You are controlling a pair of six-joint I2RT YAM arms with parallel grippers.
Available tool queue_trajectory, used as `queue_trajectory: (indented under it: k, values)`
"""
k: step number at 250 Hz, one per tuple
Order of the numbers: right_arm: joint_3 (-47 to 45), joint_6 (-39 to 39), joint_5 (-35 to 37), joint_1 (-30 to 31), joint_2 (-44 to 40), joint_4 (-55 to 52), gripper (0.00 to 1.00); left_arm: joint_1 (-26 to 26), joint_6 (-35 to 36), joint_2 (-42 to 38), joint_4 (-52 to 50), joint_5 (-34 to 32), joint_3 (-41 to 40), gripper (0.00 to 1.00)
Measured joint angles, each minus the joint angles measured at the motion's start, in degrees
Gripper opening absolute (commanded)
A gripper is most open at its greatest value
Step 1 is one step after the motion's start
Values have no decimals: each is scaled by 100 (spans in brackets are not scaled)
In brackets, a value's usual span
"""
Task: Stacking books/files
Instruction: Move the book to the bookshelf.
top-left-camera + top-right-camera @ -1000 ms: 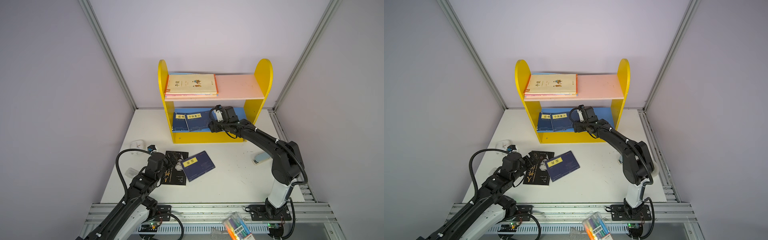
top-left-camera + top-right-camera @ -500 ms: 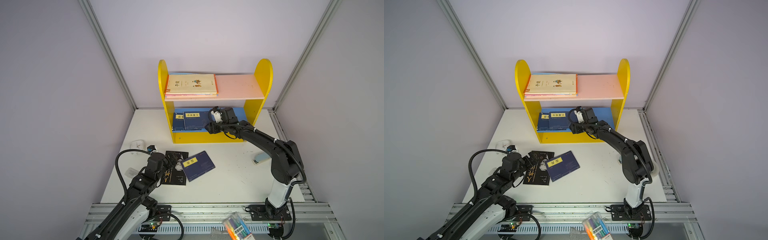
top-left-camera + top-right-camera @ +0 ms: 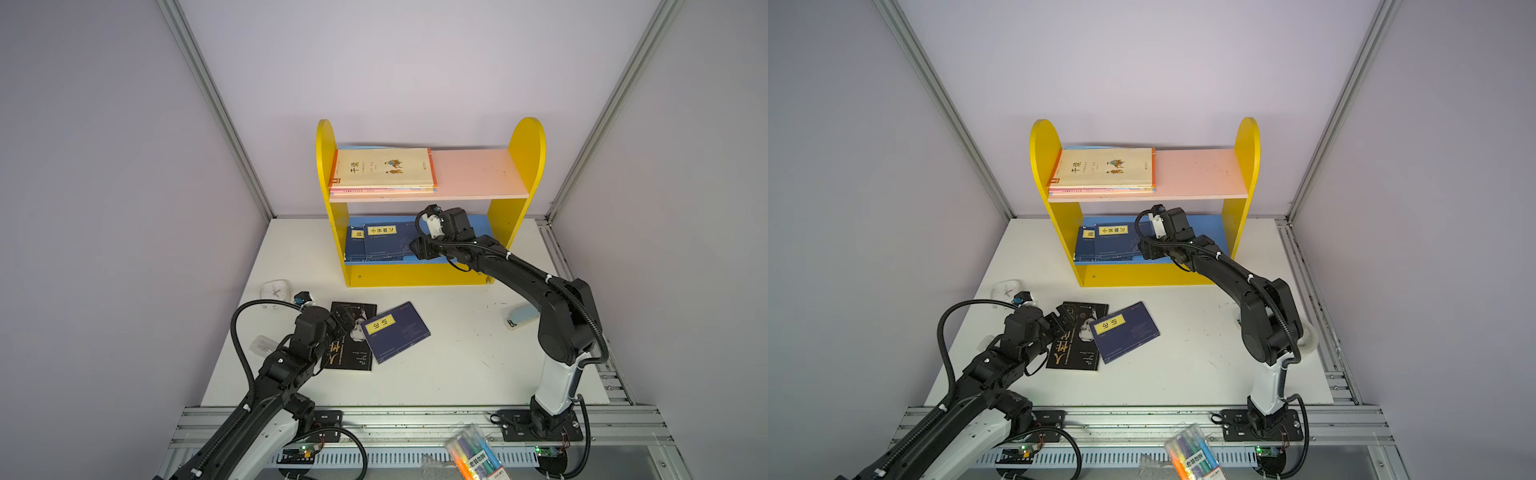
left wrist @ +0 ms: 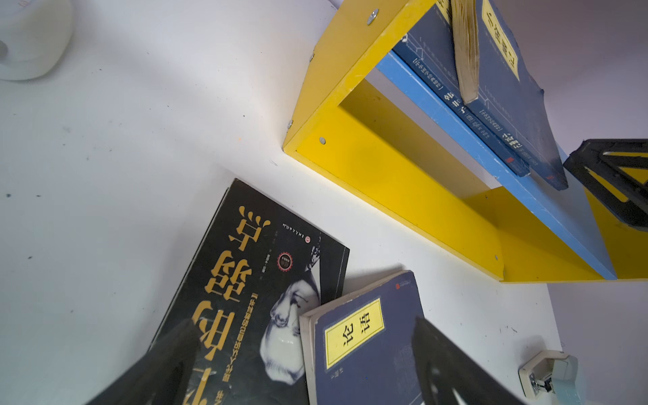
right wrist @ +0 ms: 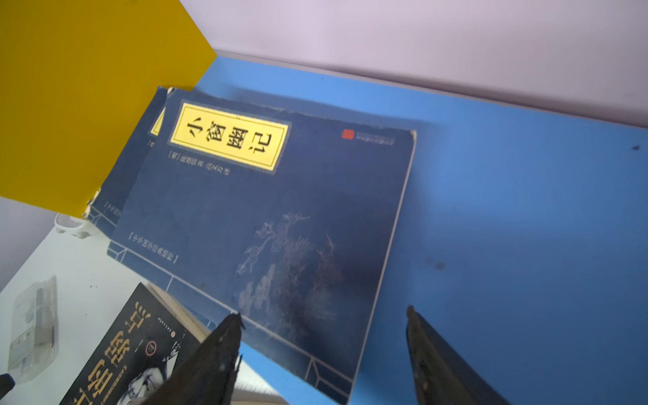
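Note:
On the yellow shelf (image 3: 415, 276), a stack of cream books (image 3: 382, 168) (image 3: 1104, 168) lies on the pink top board. On the blue lower board a navy book with a yellow label (image 3: 386, 245) (image 3: 1115, 245) (image 5: 280, 217) lies flat, overlapping a second navy book (image 3: 354, 247) (image 5: 115, 196). My right gripper (image 3: 415, 249) (image 3: 1142, 249) (image 5: 322, 315) hovers open at that upper book's right edge, holding nothing. On the table a black book with gold lettering (image 3: 353, 349) (image 4: 238, 280) lies partly under another navy book (image 3: 397, 332) (image 4: 368, 350). My left gripper (image 3: 345, 316) (image 3: 1065, 316) (image 4: 303, 324) stands open just above both.
A small white clock (image 3: 274, 289) sits at the table's left, with a clear plastic piece (image 3: 262, 345) nearer the front. A light-blue block (image 3: 521, 316) lies at the right, beside my right arm. A pack of markers (image 3: 473, 455) rests on the front rail.
The navy book at my right gripper has slid left, and now covers more of the other navy book. My right gripper followed it left. The left arm has not moved.

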Motion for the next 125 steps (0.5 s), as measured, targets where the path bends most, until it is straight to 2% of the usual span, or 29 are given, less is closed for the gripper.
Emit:
queue_trajectory:
  k: [125]
  values:
    - [385,-249,-212,72,446,-227,75,0,-42,-39,-2,-22,-39,97]
